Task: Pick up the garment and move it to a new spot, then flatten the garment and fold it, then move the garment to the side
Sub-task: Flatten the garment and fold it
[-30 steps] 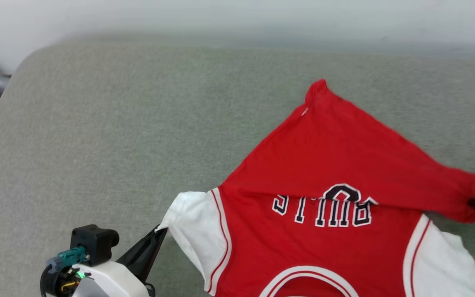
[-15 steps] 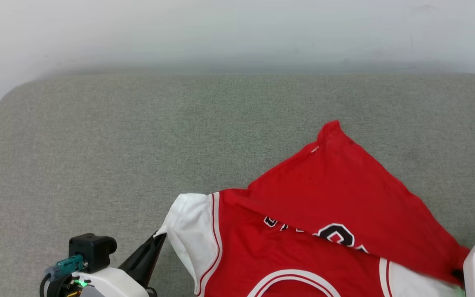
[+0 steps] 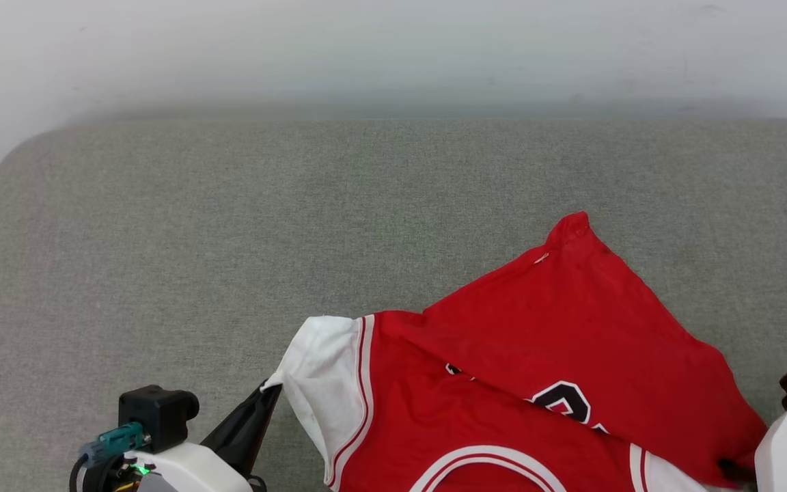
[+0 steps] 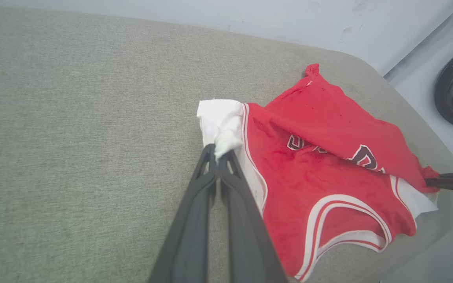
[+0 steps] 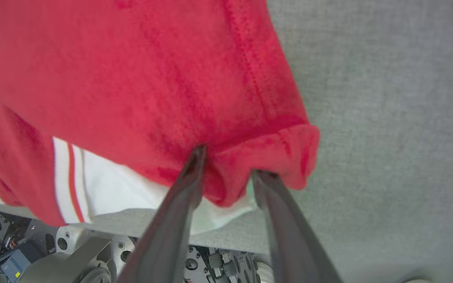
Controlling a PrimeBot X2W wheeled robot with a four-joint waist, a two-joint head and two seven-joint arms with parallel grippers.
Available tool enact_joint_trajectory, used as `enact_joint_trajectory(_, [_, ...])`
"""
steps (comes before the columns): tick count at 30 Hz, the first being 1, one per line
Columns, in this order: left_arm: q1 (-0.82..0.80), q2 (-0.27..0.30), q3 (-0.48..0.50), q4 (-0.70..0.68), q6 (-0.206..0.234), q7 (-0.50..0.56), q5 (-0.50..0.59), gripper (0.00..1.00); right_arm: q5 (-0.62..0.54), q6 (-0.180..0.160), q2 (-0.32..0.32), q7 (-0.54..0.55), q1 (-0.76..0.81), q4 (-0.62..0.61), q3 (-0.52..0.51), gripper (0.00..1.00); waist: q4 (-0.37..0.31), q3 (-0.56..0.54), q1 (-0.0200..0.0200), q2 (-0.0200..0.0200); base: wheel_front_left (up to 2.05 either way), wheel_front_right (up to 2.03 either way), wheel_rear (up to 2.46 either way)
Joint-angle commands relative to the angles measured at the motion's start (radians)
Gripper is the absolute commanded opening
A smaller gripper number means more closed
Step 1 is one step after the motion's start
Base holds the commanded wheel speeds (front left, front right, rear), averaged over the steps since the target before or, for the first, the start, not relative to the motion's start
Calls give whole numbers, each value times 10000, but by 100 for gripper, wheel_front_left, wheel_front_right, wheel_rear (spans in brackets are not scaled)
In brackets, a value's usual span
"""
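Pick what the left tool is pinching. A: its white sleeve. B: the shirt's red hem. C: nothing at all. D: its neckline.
A: in the left wrist view the left tool is shut on a bunched fold of the white sleeve of the shirt.

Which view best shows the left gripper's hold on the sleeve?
Left wrist view: the left gripper, shut, pinches the garment by its bunched white sleeve. Head view gives it sidelong; right wrist view shows red hem instead.
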Motion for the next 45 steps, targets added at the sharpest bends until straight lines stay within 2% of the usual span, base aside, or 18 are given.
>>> enact_joint_trajectory(1, [-84, 36, -28, -62, -5, 18, 68, 0, 88, -8, -106, 37, -229, -172, 118, 100, 19, 29, 0, -1, 0, 0, 0])
enact_joint_trajectory(9, [-311, -1, -135, -413, -29, 9, 293, 0, 667, -8, -452, 697, -1432, -1827, 391, 100, 353, 408, 0, -1, 0, 0, 0])
enact_joint_trajectory(14, [-623, 9, -236, -673, -112, 102, 488, 0, 338, -8, -501, 1173, -2693, -2024, 452, 100, 804, 982, 0, -1, 0, 0, 0])
enact_joint_trajectory(23, [-1278, -179, -420, -941, -328, 222, 716, 0, -440, -8, -434, 1706, -4978, -495, 705, 100, 2009, 2111, 0, -1, 0, 0, 0])
enact_joint_trajectory(30, [-1565, -482, -671, -798, -555, 164, 776, 0, -915, -8, -482, 1692, -6081, 968, 759, 100, 2742, 2684, 0, -1, 0, 0, 0])
enact_joint_trajectory(39, [-1824, -696, -798, -556, -775, 40, 804, 0, -1471, -8, -547, 1420, -6560, 2377, 723, 100, 3224, 3083, 0, -1, 0, 0, 0])
enact_joint_trajectory(45, [-1881, -776, -842, -399, -844, -16, 782, 0, -1583, -8, -495, 1431, -6242, 2957, 822, 100, 3322, 3140, 0, -1, 0, 0, 0])
